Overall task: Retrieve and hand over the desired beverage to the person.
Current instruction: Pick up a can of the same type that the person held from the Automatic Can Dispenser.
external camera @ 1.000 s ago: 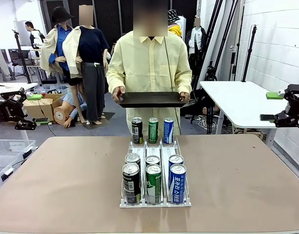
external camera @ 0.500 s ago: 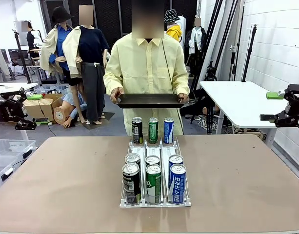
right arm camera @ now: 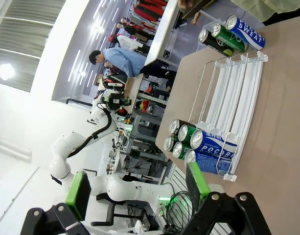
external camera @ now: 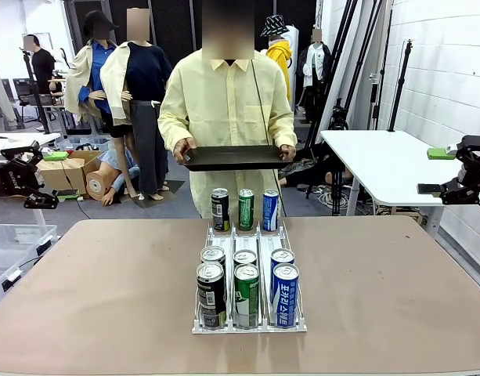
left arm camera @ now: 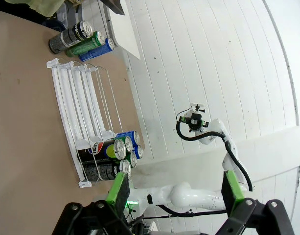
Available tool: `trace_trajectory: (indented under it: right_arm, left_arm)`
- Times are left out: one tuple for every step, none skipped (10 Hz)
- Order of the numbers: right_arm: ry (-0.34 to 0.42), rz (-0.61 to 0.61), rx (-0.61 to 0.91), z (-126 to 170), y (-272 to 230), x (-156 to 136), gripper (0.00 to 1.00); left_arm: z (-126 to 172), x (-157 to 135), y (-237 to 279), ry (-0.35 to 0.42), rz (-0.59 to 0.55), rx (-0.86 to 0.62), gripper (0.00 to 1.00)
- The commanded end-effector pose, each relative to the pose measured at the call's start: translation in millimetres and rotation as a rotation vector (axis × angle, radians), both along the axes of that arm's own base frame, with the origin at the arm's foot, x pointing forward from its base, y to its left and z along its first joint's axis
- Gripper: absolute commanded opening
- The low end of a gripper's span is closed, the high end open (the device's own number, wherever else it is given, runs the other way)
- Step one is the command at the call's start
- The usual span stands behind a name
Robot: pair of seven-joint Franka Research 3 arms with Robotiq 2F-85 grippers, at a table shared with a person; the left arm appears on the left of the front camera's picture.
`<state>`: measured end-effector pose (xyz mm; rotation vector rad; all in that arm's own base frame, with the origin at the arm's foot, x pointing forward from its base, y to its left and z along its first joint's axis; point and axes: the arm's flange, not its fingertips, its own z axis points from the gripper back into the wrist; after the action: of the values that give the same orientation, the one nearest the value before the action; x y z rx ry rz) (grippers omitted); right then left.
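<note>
Status: my left gripper [left arm camera: 175, 191] and right gripper [right arm camera: 140, 191] both spread wide, nothing held, out past sides of table [external camera: 396, 298], well apart from cans. Nearest: front cluster of six cans [external camera: 246, 286] in white rack [external camera: 224, 329], upright, long axis vertical, on table midline. Black lane toward my left, green centre, blue toward my right. Neither arm clearly nearer. Behind: rear row of three cans [external camera: 245, 209] at rack's far end. Farthest: person [external camera: 228, 110] beyond far edge, black tray [external camera: 232, 158] in both hands. Can't tell which drink wanted.
</note>
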<state>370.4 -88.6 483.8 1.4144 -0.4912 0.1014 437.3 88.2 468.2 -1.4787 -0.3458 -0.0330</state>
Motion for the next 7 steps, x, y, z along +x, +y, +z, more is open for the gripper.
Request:
trace_trajectory:
  right_arm:
    - [0.008, 0.006, 0.008, 0.3, -0.1, -0.3, 1.00]
    - [0.008, 0.006, 0.008, 0.3, -0.1, -0.3, 1.00]
    - [0.008, 0.006, 0.008, 0.3, -0.1, -0.3, 1.00]
    - [0.008, 0.006, 0.008, 0.3, -0.1, -0.3, 1.00]
    - [0.008, 0.006, 0.008, 0.3, -0.1, -0.3, 1.00]
    - [0.008, 0.006, 0.008, 0.3, -0.1, -0.3, 1.00]
    - [0.008, 0.006, 0.008, 0.3, -0.1, -0.3, 1.00]
  left_arm:
    - [1.5, -0.6, 1.0, 0.006, 0.003, -0.004, 1.00]
    - [1.5, -0.6, 1.0, 0.006, 0.003, -0.004, 1.00]
    - [1.5, -0.6, 1.0, 0.006, 0.003, -0.004, 1.00]
    - [1.5, -0.6, 1.0, 0.006, 0.003, -0.004, 1.00]
    - [1.5, -0.6, 1.0, 0.006, 0.003, -0.004, 1.00]
    - [1.5, -0.6, 1.0, 0.006, 0.003, -0.004, 1.00]
    - [1.5, -0.6, 1.0, 0.006, 0.003, -0.004, 1.00]
